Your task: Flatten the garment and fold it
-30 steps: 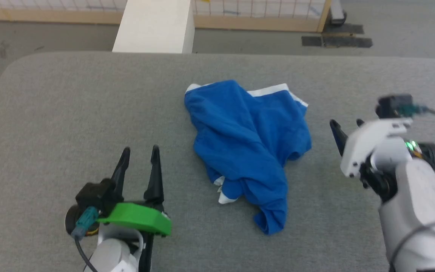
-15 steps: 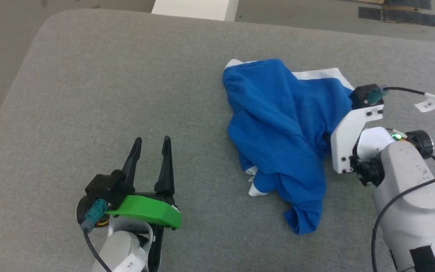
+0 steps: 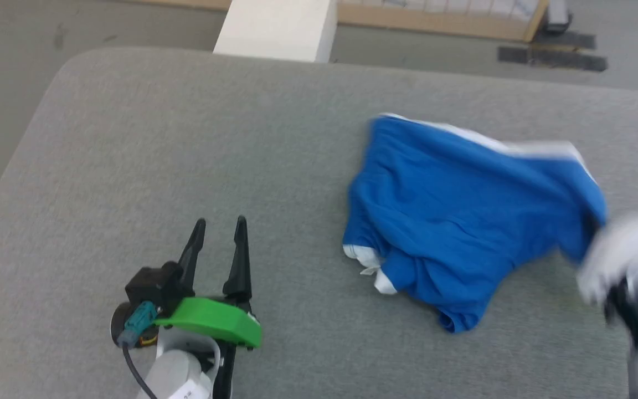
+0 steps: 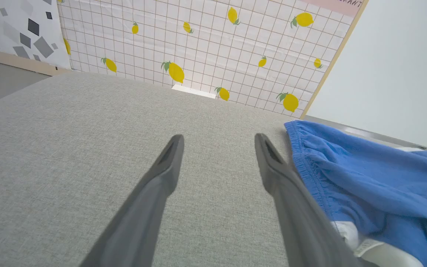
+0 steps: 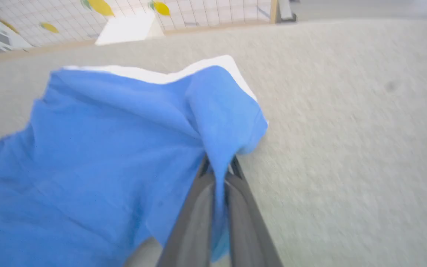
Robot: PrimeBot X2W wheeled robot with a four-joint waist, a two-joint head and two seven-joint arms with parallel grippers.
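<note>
The garment (image 3: 463, 216), bright blue shorts with white trim, lies rumpled on the grey table (image 3: 186, 138), stretched toward the right. In the right wrist view my right gripper (image 5: 219, 168) is shut on a fold of the garment (image 5: 106, 148) near its white-edged corner. Seen from the head camera, the right arm is a blur at the garment's right end. My left gripper (image 3: 219, 227) is held open above the table, left of the garment and apart from it. The left wrist view has the open left gripper (image 4: 217, 142) beside the gathered waistband of the garment (image 4: 365, 178).
A white block (image 3: 274, 27) stands beyond the table's far edge. A lemon-patterned tiled panel (image 4: 206, 48) with a wooden frame stands behind it. The table's rounded left corner (image 3: 58, 72) drops to the floor. Bare grey table stretches left of the garment.
My right gripper has shut on the garment's right side and pulled it rightward, spreading the cloth out. The camera has shifted. The left gripper stays open in place.
</note>
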